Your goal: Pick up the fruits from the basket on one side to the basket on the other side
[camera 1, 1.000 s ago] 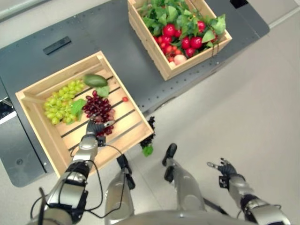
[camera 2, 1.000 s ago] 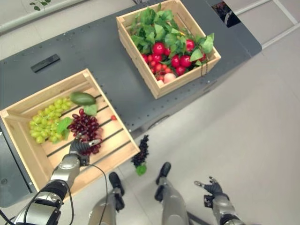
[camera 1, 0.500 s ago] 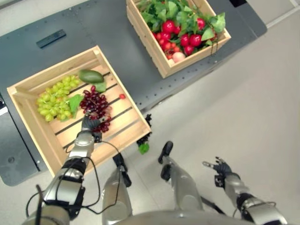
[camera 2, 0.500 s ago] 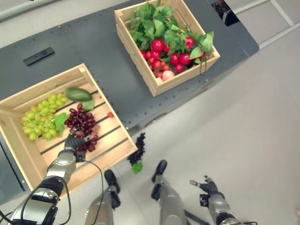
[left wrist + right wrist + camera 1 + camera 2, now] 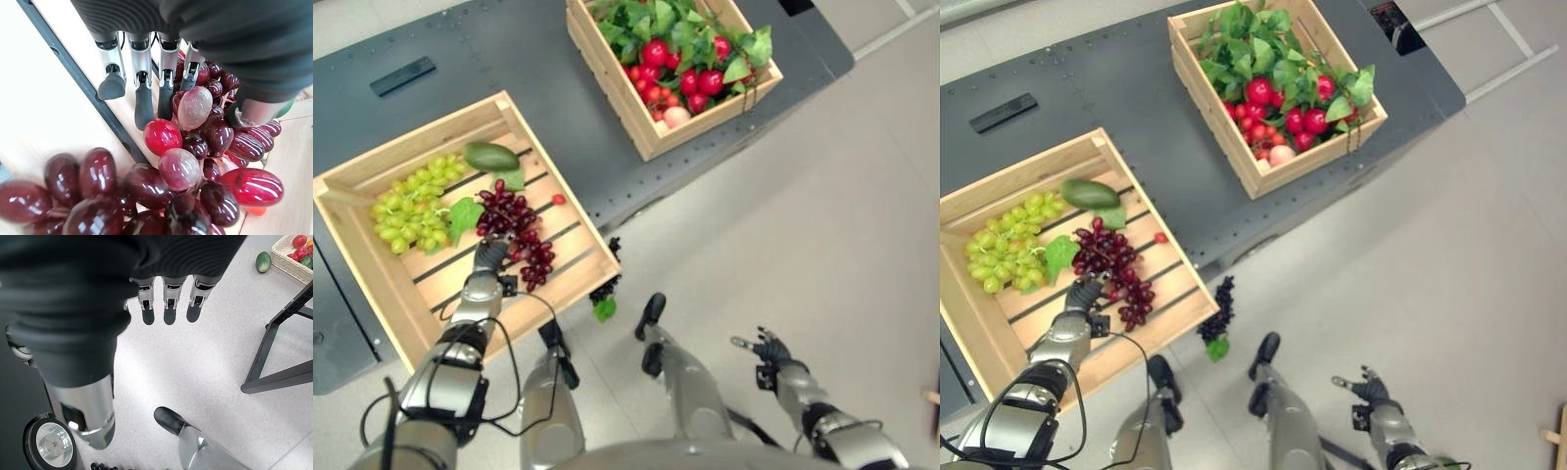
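The near wooden crate [image 5: 372,284] holds green grapes [image 5: 409,202], an avocado [image 5: 490,156], one small red fruit [image 5: 559,199] and the dark red grapes [image 5: 517,231]; the left hand [image 5: 489,257] rests on that bunch, fingers mostly curled in against it and thumb beside it (not clearly closed round it). The far crate [image 5: 1255,174] on the grey table [image 5: 548,98] is heaped with red fruits [image 5: 1273,108] under green leaves [image 5: 1258,44], and a dark grape bunch [image 5: 1217,315] lies on the floor below the near crate. The right hand [image 5: 766,349] hangs low over the floor, fingers spread and holding nothing.

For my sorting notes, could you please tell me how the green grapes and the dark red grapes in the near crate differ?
The green grapes are pale yellow-green; the dark red grapes are deep red. The green grapes lie toward the crate's left side, away from the left hand, while the dark red grapes lie mid-crate at that hand's fingers. Both lie on the same slatted floor, beside a green leaf.
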